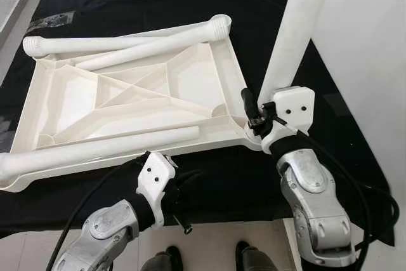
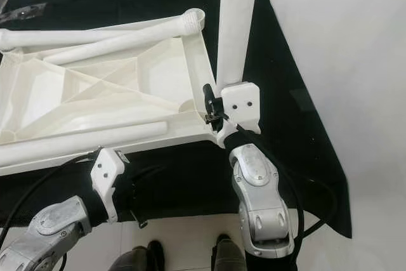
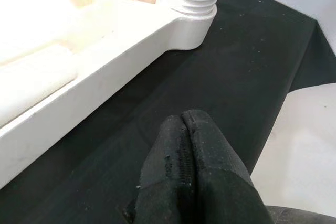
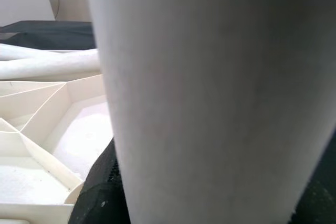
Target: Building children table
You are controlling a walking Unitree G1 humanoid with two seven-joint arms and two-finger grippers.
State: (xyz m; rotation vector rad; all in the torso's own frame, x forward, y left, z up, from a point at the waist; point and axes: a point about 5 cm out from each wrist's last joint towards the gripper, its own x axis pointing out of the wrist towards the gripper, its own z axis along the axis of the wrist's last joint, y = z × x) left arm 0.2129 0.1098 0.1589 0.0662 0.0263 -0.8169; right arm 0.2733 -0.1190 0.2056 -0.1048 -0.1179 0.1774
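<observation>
- The upright table leg (image 1: 298, 26) runs out of frame at the top; it stands in the near right corner of the upside-down tabletop (image 1: 190, 77).
- The right gripper (image 1: 254, 115) clasps the leg's base.
- The left gripper (image 3: 191, 166), fingers pressed together, hovers low over the black cloth (image 1: 222, 176) near the tabletop's near edge.

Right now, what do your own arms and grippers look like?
Two silver metal arms, left arm and right arm, with rounded joints, black cables alongside, white plastic wrist blocks with small screw holes, and black fingers with a rough, grainy surface.

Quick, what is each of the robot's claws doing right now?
Left end effector: closed, empty, resting over the black cloth.
Right end effector: closed on the upright white plastic table leg.
</observation>
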